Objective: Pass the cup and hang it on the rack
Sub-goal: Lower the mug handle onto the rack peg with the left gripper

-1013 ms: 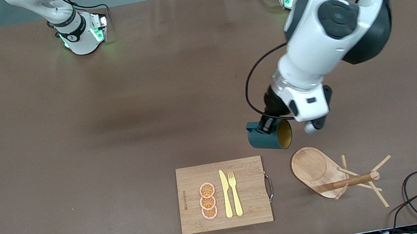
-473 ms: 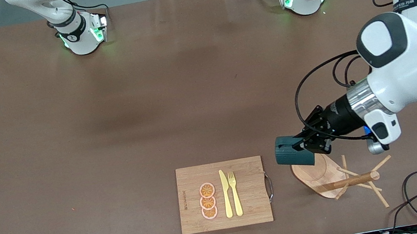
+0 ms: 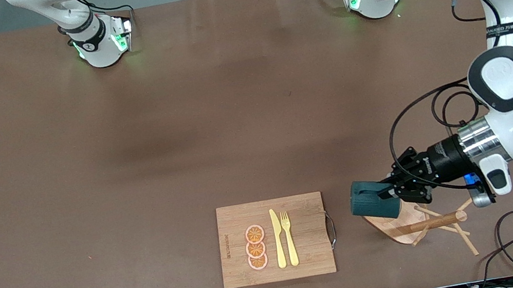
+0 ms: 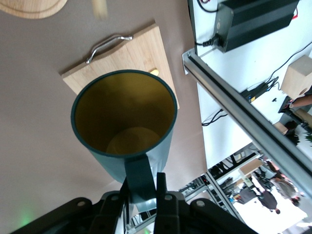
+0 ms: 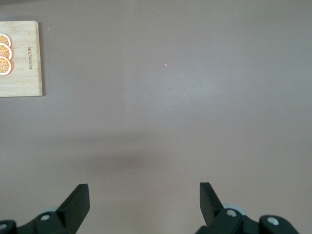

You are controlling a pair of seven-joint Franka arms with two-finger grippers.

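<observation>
- The left wrist view looks straight into the cup (image 4: 124,119): a dark teal cylinder with a smooth yellow-ochre inside, its flat strap handle pinched between the left gripper (image 4: 142,187)'s black fingers (image 4: 162,187), clenched on it
- The front view shows that cup (image 3: 371,199) only from outside, lying on its side in the air over the oval base of the rack (image 3: 418,224), held out from the left gripper (image 3: 398,189) with its bottom toward the right arm's end of the counter (image 3: 183,140)
- The rack is a light wooden mug tree whose round post and thin slanted pegs point toward the left arm's end; it stands just beside the bamboo cutting board (image 3: 273,240)
- On that rectangular board lie three orange slices (image 3: 256,247), a yellow knife (image 3: 277,238) and a yellow fork (image 3: 289,237); its metal handle (image 3: 332,229) faces the rack
- The right wrist view shows the right gripper (image 5: 145,207): its fingers (image 5: 78,202) are spread wide and hold nothing, above bare brown counter, with a corner of the board (image 5: 19,58) in sight; that arm waits
- Compared with half a second ago, the left arm has carried the cup a little nearer to the front camera and farther over the rack's base, covering more of it; a second ago the cup hung clear of the rack with its ochre mouth showing
- The board and cutlery have not shifted
</observation>
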